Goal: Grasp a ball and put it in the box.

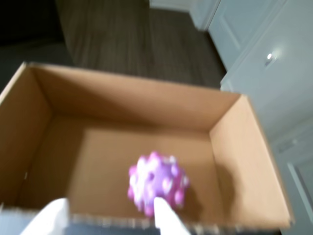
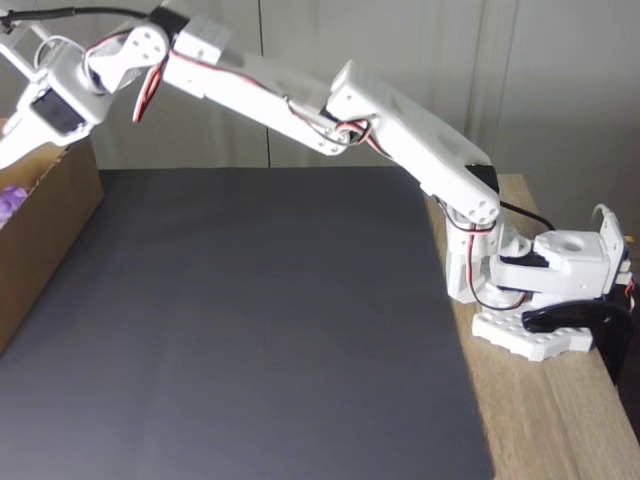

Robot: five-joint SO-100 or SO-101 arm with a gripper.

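The brown cardboard box (image 1: 244, 147) lies open below me in the wrist view. Inside it, the bumpy purple, pink and white ball (image 1: 156, 181) appears blurred near the front wall, and I cannot tell whether it rests on the floor of the box. My gripper (image 1: 110, 201) is open above the front rim, its two white fingers wide apart and holding nothing; the right fingertip (image 1: 164, 210) overlaps the ball's lower edge. In the fixed view the arm reaches far left, with the gripper (image 2: 12, 150) over the box (image 2: 50, 220) and a patch of the ball (image 2: 8, 200) at the frame edge.
A black mat (image 2: 270, 330) covers the table, with bare wood (image 2: 560, 420) along its right side where the arm's base (image 2: 540, 290) is clamped. Beyond the box the wrist view shows dark wood flooring (image 1: 127, 34) and white cabinet doors (image 1: 274, 58).
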